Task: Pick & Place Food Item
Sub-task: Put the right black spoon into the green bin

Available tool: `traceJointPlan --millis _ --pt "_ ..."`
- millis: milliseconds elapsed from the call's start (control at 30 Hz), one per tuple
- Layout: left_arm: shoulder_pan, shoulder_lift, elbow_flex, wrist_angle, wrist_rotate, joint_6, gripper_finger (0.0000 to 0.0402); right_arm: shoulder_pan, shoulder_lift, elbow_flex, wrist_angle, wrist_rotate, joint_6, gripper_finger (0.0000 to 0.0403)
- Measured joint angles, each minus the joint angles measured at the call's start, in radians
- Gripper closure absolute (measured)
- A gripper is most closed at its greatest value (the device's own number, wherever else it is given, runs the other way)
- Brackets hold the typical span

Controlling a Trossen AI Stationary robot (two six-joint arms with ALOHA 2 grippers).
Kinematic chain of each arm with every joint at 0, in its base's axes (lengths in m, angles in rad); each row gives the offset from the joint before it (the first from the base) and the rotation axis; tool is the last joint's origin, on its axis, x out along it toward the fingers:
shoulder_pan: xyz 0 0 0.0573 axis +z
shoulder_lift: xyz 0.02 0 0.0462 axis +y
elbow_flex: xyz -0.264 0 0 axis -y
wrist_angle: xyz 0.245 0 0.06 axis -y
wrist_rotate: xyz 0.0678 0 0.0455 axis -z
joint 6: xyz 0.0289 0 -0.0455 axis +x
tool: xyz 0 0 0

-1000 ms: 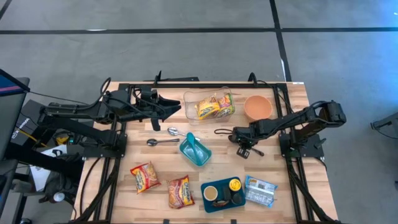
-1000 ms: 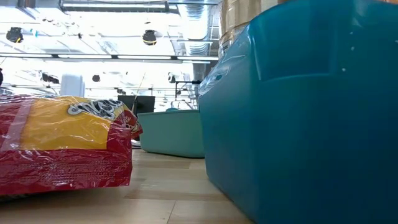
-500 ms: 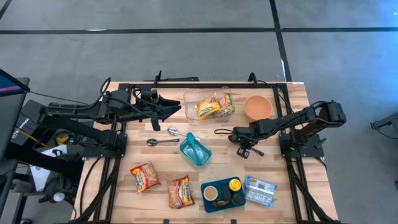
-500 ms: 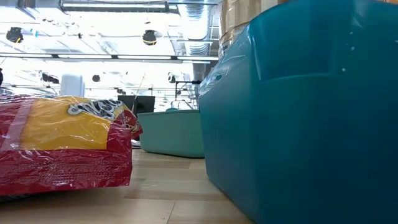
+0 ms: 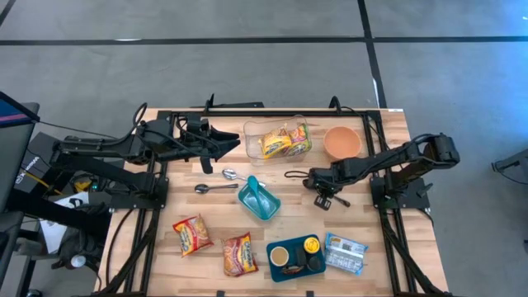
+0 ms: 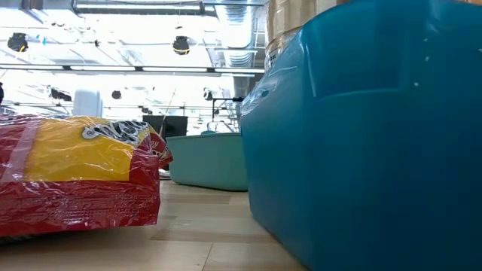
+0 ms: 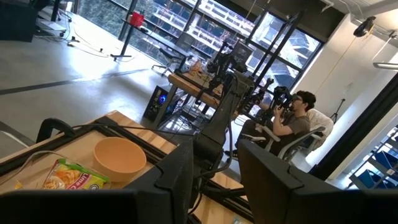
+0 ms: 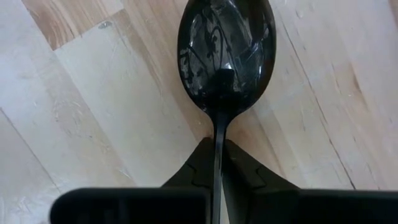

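Observation:
My right gripper (image 5: 318, 181) points down at the table's right middle and is shut on a black spoon (image 8: 225, 46), whose bowl (image 5: 292, 174) shows toward the table's right. Raised level over the table's far left, my left gripper (image 5: 227, 145) is open with nothing between its fingers (image 7: 186, 168). Two red-and-yellow noodle packets (image 5: 192, 235) (image 5: 240, 253) lie flat near the front edge. Two more packets lie in a clear container at the back. A blue packet (image 5: 345, 252) lies at the front right. My right gripper pinches the black spoon's thin handle (image 8: 217, 140) just behind the bowl, between its two fingers (image 8: 200, 167). The fingers come from above, pointing down, one on each side of the handle. The bowl faces up over the wood; whether it is lifted I cannot tell.
A teal container (image 5: 259, 199) stands mid-table, with two metal spoons (image 5: 216, 188) to its left. An orange bowl (image 5: 341, 142) sits at the back right. A blue tray (image 5: 283, 268) with a cup stands at the front; its wall (image 6: 361, 135) fills the low view.

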Motion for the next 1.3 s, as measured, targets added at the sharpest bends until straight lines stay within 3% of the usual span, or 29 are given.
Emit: traceJointPlan --millis 300,700,967,1300 --pt "0.000 0.000 0.000 0.000 -0.004 0.000 0.0279 0.000 -0.108 0.037 -0.020 -0.010 -0.021 0.0398" --pt "0.000 0.000 0.000 0.000 -0.002 0.000 0.0279 -0.004 -0.327 0.117 0.068 -0.150 -0.074 0.0398" --pt "0.000 0.000 0.000 0.001 -0.002 0.000 0.0279 -0.044 -0.395 0.118 0.207 -0.408 -0.125 0.0398" --pt "0.000 0.000 0.000 0.074 0.002 0.000 0.0279 -0.139 -0.368 0.118 0.434 -0.783 -0.141 0.0398"
